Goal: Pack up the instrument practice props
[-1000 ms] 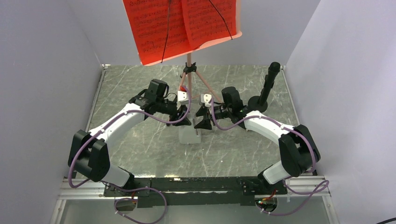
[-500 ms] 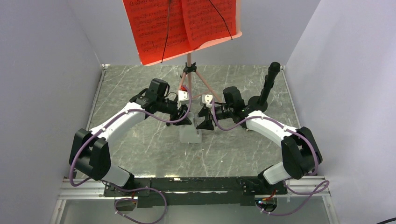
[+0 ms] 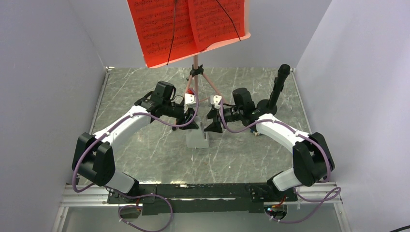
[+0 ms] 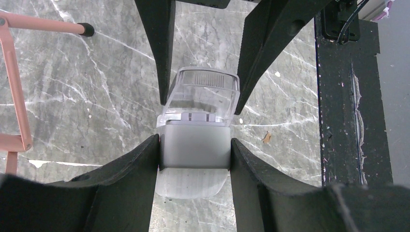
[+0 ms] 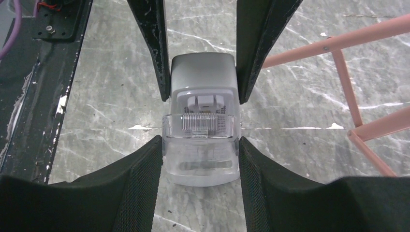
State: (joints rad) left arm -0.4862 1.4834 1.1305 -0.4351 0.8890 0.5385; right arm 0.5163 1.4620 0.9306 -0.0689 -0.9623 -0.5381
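Both jaws clamp the upright metronome [image 4: 195, 145] — clear cover facing right.

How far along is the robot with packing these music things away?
Nothing looks packed yet. In hand: the left gripper grips the grey body of the white metronome, and the right gripper appears closed on its clear cover. Left to do: the pink music stand stands upright at the back, with the red sheet-music pages on it.
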